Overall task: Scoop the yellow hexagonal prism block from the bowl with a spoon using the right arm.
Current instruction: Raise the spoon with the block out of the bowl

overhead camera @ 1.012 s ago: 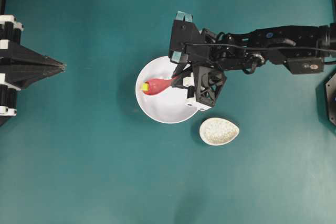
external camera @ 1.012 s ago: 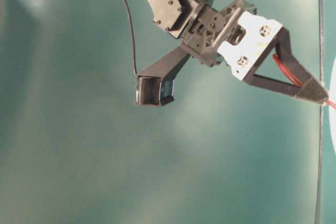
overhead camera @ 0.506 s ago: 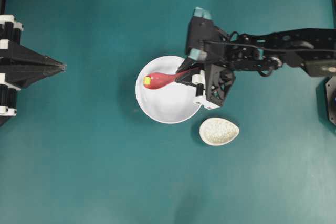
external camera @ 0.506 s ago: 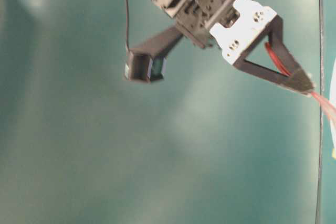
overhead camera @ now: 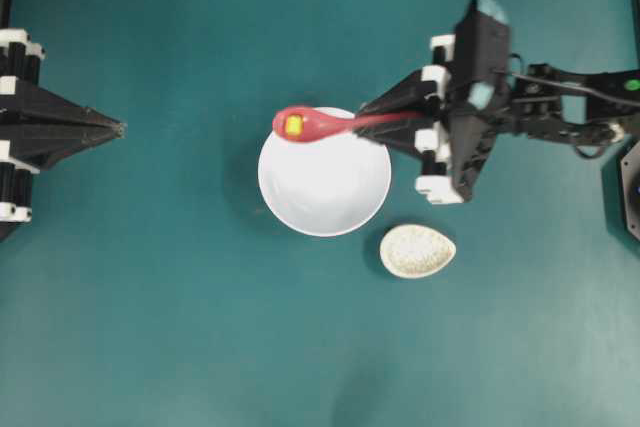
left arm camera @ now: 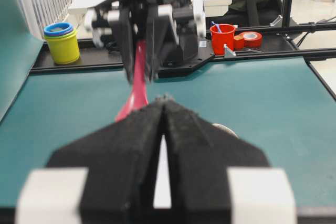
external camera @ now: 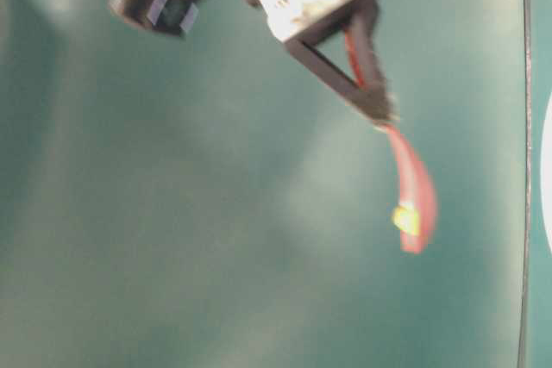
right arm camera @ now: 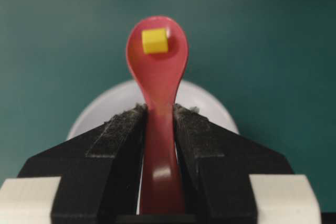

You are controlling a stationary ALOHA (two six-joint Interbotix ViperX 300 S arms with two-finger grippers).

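My right gripper is shut on the flat handle of the pink-red spoon and holds it level in the air over the far rim of the white bowl. The tiny yellow block sits in the spoon's scoop. The right wrist view shows the block in the spoon, the gripper clamped on the handle, and the bowl below. The table-level view shows the spoon with the block. My left gripper is shut and empty at the left edge.
A small speckled beige dish lies on the teal table just right of and nearer than the bowl. In the left wrist view, stacked yellow and blue cups, a red cup and a tape roll stand beyond the table's far edge.
My right gripper has lifted the spoon with the yellow block out of the bowl, drawn back to the right and levelled it. The left arm has not moved.
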